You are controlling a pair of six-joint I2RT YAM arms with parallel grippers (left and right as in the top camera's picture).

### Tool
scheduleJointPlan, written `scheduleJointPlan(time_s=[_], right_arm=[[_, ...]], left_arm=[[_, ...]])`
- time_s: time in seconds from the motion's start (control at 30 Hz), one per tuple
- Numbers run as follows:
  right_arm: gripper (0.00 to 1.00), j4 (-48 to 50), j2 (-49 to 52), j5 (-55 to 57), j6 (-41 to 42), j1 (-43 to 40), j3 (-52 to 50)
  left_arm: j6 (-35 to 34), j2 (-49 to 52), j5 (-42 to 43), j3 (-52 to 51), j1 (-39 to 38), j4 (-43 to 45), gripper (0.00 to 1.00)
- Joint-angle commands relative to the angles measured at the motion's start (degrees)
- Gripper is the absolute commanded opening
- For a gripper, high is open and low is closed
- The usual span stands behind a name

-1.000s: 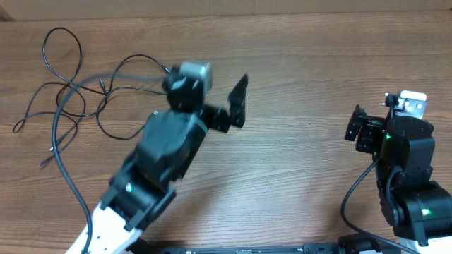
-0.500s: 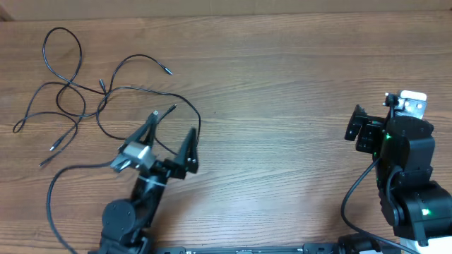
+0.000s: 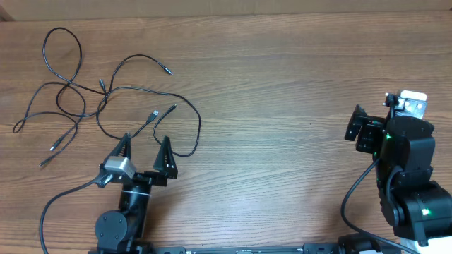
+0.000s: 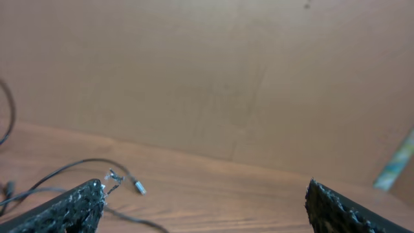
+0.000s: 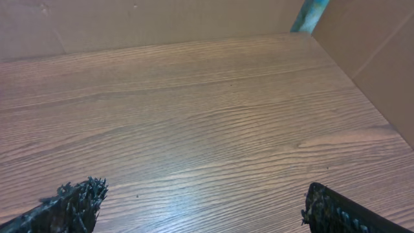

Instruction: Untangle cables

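Observation:
Several thin black cables (image 3: pixel 99 95) lie looped and crossed on the left half of the wooden table, plug ends loose. One long loop (image 3: pixel 192 127) reaches toward the middle. My left gripper (image 3: pixel 146 147) is open and empty near the front edge, just in front of two plug ends (image 3: pixel 161 113). The left wrist view shows a plug end (image 4: pixel 139 188) and cable beyond my open fingers (image 4: pixel 204 197). My right gripper (image 3: pixel 358 125) sits folded at the right; its wrist view shows open, empty fingers (image 5: pixel 204 197) over bare wood.
A thicker black arm wire (image 3: pixel 53 201) curves at the front left beside the left arm base. A cardboard wall (image 4: pixel 213 71) stands behind the table. The table's far right corner shows in the right wrist view (image 5: pixel 310 39).
The left arm has pulled back from the cables toward the front edge and folded down. Its gripper stays open and empty. The long cable loop lies free. The right arm has not moved.

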Motion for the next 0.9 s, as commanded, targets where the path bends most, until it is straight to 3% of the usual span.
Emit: scheduleJointPlan(time_s=[0.0,0.3,0.5,0.87], right_arm=[[1.0,0.26,-0.09,0.11,0.37,-0.13,1.62],[1.0,0.26,-0.09,0.11,0.37,-0.13,1.62],[1.0,0.26,-0.09,0.11,0.37,-0.13,1.62],[1.0,0.26,-0.09,0.11,0.37,-0.13,1.62]], left_arm=[[-0.57,-3.8,1.07,-2.43,1.73,-2.51,0.99],[-0.26,-8.33,1.44,-5.01,3.69,-9.7,1.0],[4.37,-8.33,1.77,-5.01,3.78,-16.06,1.0],[13.62,-8.33,2.67,-5.01,3.78,-16.02,0.99]])
